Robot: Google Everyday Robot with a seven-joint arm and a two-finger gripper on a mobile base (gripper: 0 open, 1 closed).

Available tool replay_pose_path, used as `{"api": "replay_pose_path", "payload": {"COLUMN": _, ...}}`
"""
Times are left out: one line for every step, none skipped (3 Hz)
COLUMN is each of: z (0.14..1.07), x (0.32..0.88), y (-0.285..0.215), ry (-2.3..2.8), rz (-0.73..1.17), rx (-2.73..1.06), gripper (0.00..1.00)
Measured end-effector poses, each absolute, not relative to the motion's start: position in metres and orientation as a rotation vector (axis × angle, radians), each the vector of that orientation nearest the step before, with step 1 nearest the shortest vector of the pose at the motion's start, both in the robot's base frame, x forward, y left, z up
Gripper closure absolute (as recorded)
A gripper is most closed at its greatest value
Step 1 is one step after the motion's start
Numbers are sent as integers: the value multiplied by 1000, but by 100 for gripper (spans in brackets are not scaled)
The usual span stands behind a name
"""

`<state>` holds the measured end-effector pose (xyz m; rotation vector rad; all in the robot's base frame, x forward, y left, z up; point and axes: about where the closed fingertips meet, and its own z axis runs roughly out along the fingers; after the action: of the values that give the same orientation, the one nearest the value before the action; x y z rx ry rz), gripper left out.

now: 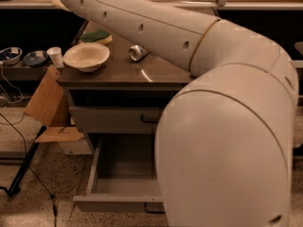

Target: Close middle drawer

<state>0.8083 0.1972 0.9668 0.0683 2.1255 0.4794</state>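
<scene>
The grey drawer cabinet stands in the middle. Under its top is a dark gap, then a drawer front with a dark handle, standing slightly forward. The lowest drawer is pulled far out and looks empty. My big white arm reaches from the lower right up over the cabinet top to the upper left edge. My gripper is mostly hidden behind the arm.
On the cabinet top are a white bowl, a green sponge and a tipped can partly behind the arm. A cardboard box leans at the cabinet's left. A low shelf with small dishes and cables are at the left.
</scene>
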Motion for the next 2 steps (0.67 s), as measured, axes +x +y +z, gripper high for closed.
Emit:
{"api": "replay_pose_path", "payload": {"z": 966, "x": 809, "y": 198, "ry": 2125, "rz": 483, "rx": 61, "gripper": 0}}
{"api": "replay_pose_path", "payload": {"z": 965, "x": 811, "y": 202, "ry": 2120, "rz": 491, "rx": 33, "gripper": 0}}
